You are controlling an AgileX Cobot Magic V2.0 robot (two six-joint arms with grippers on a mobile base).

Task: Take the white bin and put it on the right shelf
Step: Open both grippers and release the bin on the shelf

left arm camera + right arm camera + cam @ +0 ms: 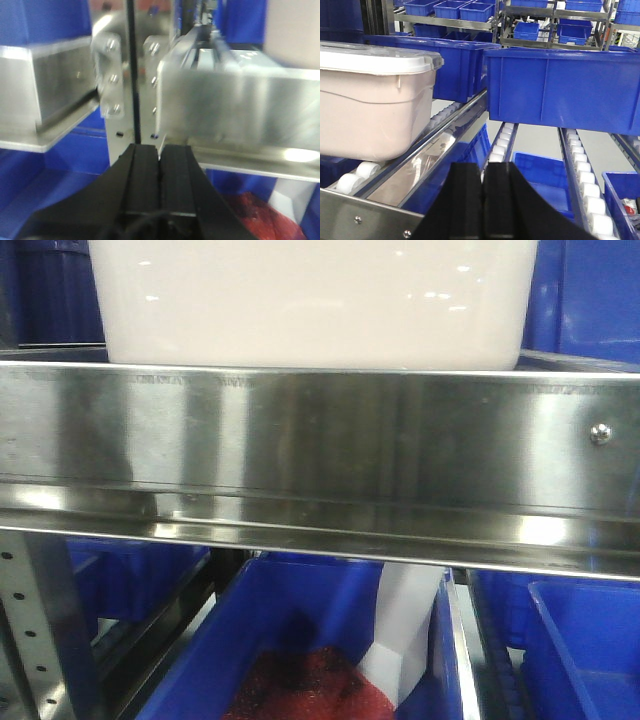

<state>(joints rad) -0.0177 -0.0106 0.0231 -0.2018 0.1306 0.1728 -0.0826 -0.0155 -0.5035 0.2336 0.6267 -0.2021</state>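
Left gripper (160,165): 2 black fingers pressed together, pads meeting along a thin vertical seam, nothing between them. Right gripper (484,175): same state, 2 fingers closed flush against each other, empty. Both point forward, roughly level. Arms out of view.

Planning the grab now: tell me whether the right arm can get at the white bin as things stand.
Probably yes. The right gripper, jaws shut, hangs in front of the roller track with the white bin up to its left. Nothing stands between them; the blue crate sits off to the side. It must open first.
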